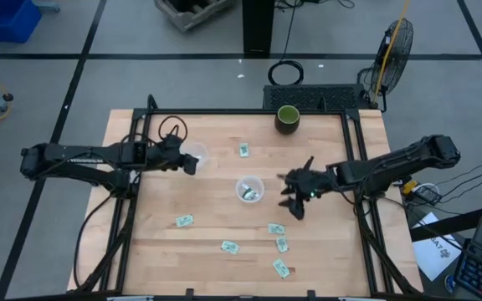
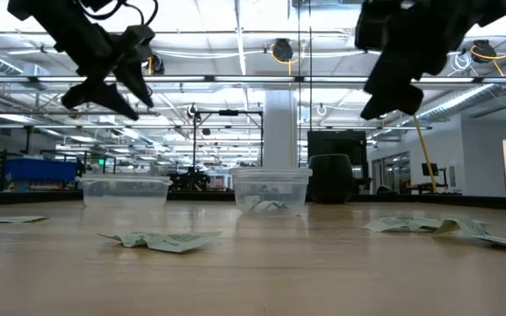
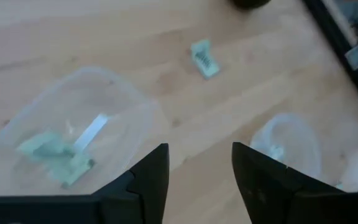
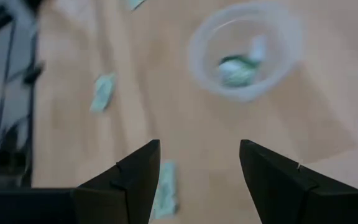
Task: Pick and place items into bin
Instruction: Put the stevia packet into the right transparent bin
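Fingers of the right gripper [image 4: 197, 186] are spread and empty, as are those of the left gripper [image 3: 197, 180]; both are held above the desk [image 1: 216, 201]. Some packets are already seen in two clear cups [image 1: 250, 189], [image 1: 194, 156]. Six packets [image 1: 279, 228] are left flat on the desk, long axes variously turned; five lie near, one [image 1: 244, 150] farther.

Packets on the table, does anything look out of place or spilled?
Six packets lie loose on the wood, one alone near the far side, five scattered at the near side. Others already sit in the two clear cups. Nothing looks spilled or damaged.
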